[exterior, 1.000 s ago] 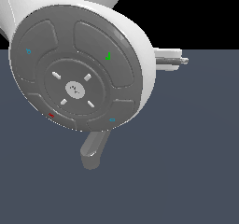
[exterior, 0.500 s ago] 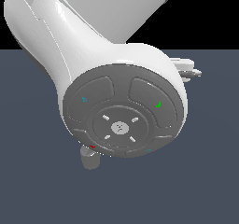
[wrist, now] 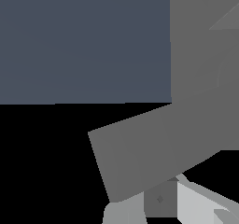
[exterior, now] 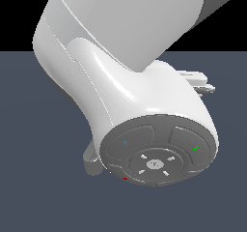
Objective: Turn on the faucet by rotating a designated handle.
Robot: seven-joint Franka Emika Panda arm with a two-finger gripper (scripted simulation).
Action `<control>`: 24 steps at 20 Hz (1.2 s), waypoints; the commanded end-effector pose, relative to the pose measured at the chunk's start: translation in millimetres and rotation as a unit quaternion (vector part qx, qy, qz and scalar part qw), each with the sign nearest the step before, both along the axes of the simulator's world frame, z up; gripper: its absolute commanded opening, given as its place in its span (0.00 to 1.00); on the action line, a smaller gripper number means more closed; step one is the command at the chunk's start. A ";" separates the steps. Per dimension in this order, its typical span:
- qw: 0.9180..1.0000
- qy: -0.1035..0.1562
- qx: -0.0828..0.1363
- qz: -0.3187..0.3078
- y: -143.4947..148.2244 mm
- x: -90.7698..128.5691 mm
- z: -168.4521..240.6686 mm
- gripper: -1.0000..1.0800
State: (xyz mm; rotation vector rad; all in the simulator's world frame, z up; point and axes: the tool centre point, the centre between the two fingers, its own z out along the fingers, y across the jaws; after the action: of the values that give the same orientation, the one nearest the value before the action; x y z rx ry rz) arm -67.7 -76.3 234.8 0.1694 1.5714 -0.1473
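Observation:
In the wrist view the handle (wrist: 149, 148), a straight grey bar with a squared end, lies slanted just beyond my gripper (wrist: 161, 203). It joins the broad grey body of the faucet (wrist: 205, 55). Only the tips of my fingers (wrist: 122, 213) show at the picture's edge, close under the bar; whether they touch it is unclear. In the exterior view my white arm hides nearly all of the faucet. Only a rounded grey stub of the spout (exterior: 90, 161) shows beneath the arm, toward that view's left.
The dark blue-grey floor (exterior: 43, 202) spreads all around. My arm's round grey joint cap (exterior: 157, 156) sits in the lower right part of the exterior view. Small pale flat parts (exterior: 198, 81) stick out behind the arm on the exterior view's right; what they are is unclear.
My arm has swung down and toward the exterior view's right, and its joint cap now sits lower. It covers more of the spout than before.

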 end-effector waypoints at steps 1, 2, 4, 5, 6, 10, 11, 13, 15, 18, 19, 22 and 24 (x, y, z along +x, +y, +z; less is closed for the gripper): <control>1.000 0.000 0.000 0.001 0.8 0.1 -0.2 0.00; 1.000 0.000 0.000 0.001 -0.1 0.1 -3.0 0.00; 1.000 0.000 0.000 0.000 -2.0 -0.2 -8.2 0.00; 1.000 -0.001 0.000 0.000 -3.0 -0.3 -10.7 0.00; 1.000 -0.001 0.000 0.000 -3.8 -0.4 -13.5 0.00; 1.000 -0.001 0.000 0.000 -7.5 -0.8 -24.0 0.00; 1.000 -0.001 0.000 0.000 -8.6 -1.0 -26.5 0.00; 1.000 -0.002 0.000 -0.001 -10.4 -1.2 -31.8 0.00; 1.000 -0.002 0.000 -0.001 -12.3 -1.4 -37.0 0.00; 1.000 -0.003 0.000 -0.001 -15.1 -1.7 -45.1 0.00; 1.000 -0.003 0.000 -0.001 -16.0 -1.7 -47.9 0.00; 1.000 -0.003 0.000 -0.001 -18.9 -2.0 -55.9 0.00; 1.000 -0.004 0.000 -0.002 -20.8 -2.2 -61.2 0.00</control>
State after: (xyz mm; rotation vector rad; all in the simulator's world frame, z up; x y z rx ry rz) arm -72.4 -97.5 191.3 0.1699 1.5322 -0.1520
